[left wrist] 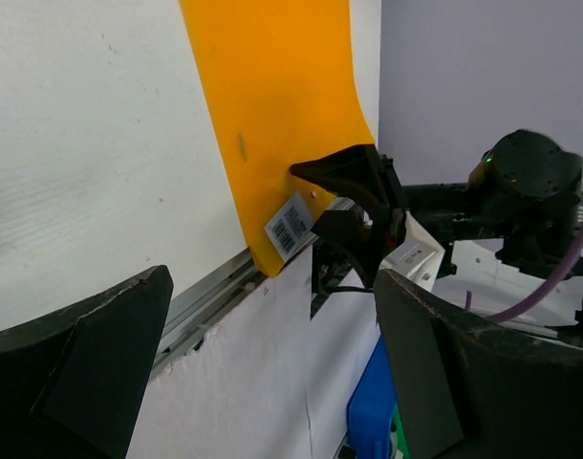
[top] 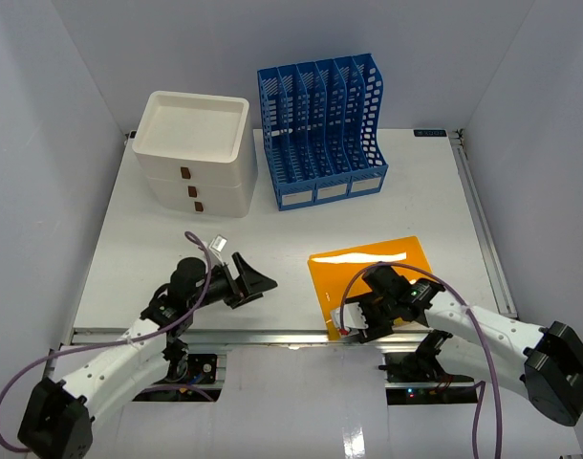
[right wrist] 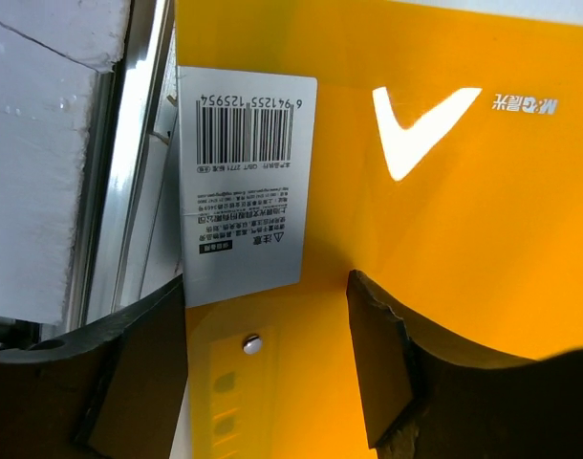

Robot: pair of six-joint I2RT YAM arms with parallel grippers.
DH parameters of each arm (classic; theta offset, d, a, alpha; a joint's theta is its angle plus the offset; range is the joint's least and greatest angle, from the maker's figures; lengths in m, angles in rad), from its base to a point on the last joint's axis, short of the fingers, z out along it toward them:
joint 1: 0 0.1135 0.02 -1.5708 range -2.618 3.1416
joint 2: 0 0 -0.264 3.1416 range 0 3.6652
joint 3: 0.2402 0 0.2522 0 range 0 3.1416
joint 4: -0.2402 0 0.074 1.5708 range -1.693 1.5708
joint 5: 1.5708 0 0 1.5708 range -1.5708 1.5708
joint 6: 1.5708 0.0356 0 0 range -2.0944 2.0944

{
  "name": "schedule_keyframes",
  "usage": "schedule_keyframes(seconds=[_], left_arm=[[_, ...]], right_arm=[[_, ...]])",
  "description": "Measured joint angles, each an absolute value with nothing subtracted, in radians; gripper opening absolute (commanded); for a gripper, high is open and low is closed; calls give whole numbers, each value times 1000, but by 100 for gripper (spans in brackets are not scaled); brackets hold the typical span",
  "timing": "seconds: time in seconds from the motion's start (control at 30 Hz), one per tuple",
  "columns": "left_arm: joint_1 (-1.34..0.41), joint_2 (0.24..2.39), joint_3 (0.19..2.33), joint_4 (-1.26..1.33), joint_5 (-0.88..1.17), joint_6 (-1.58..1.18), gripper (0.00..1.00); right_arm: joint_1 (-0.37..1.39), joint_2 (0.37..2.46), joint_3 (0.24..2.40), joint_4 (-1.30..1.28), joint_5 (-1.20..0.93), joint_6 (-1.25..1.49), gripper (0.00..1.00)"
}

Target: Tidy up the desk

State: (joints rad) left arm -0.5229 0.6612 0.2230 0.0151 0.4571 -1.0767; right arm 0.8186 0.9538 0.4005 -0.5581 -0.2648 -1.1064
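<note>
Desk: white top; orange folder lies at its near right, near-left corner overhanging the edge. Right gripper: nearer arm, jaws partly open over that corner, nothing clamped. Left gripper: wide open, empty, well left.

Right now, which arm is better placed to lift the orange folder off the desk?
Right. The right gripper straddles the near corner of the orange folder, by its barcode label at the desk edge, one finger above, one below. The left gripper hangs open over the desk, apart from the folder.
</note>
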Motion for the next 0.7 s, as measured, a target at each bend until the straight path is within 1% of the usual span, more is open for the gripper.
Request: schedule_keyframes(seconds=[0.07, 0.1, 0.23, 0.43, 0.7], left_arm=[[-589, 724, 223, 57, 424, -1083, 98], [-613, 756, 223, 75, 412, -1085, 98], [-673, 855, 225, 134, 366, -1097, 98], [-690, 885, 247, 191, 330, -1105, 98], [-733, 949, 270, 241, 279, -1169, 98]], right_arm=[[818, 973, 422, -576, -277, -1105, 29], [818, 976, 431, -584, -286, -1102, 26], [814, 976, 486, -607, -325, -1090, 23], [798, 937, 570, -598, -361, -1061, 21], [681, 943, 638, -587, -433, -1057, 19]])
